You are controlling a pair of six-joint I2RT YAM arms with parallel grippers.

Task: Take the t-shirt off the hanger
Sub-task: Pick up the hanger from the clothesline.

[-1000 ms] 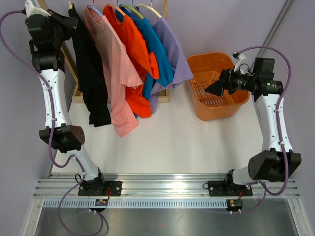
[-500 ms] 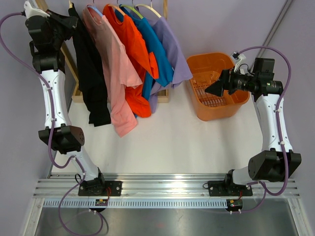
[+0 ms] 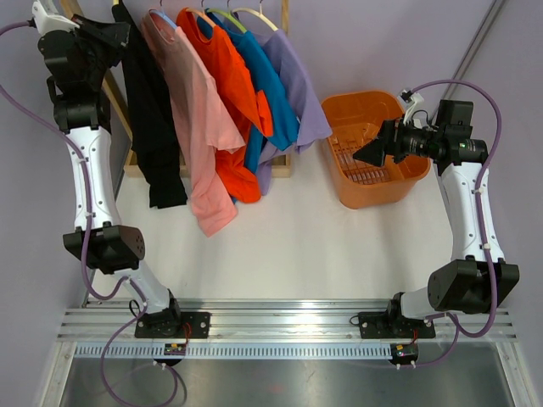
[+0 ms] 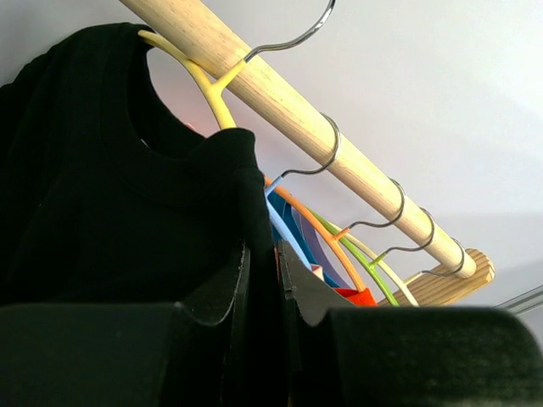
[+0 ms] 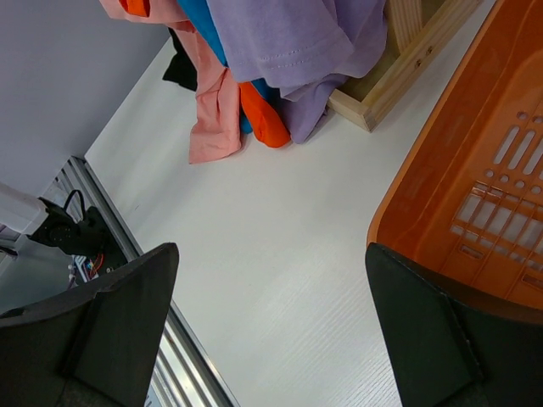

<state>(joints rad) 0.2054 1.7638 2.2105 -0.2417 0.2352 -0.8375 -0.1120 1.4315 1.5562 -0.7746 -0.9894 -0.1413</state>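
White worktop [image 3: 297, 246] lies bare through the centre and down to 6 o'clock, where a metal rail [image 3: 288, 318] along the near edge carries both arm bases. That bare stretch is the open room, running between a clothes rack at 11 o'clock and an orange basket [image 3: 361, 197] at 2 o'clock.

Five shirts hang in a row at the rack. The black t-shirt [image 3: 157, 127] is the outermost, at the 9 o'clock end. Beside it come a pink shirt [image 3: 199, 119], an orange shirt [image 3: 233, 85], a blue shirt [image 3: 267, 80] and a lavender shirt [image 3: 297, 85].

From above, the black t-shirt's long axis runs from 12 o'clock to 6 o'clock, with the collar up at the rack's rod and the hem hanging down toward the worktop. It is plain black and falls in loose vertical folds.

In the left wrist view its collar sits on a yellow hanger [image 4: 204, 80], whose wire hook is lifted off a wooden rod [image 4: 288, 110].

The left end effector [image 4: 261, 251] is raised at 11 o'clock, its fingers nearly together and clamped on a fold of the black fabric just below the collar. The right end effector [image 3: 369, 153] hovers over the basket with its fingers spread wide, holding nothing.
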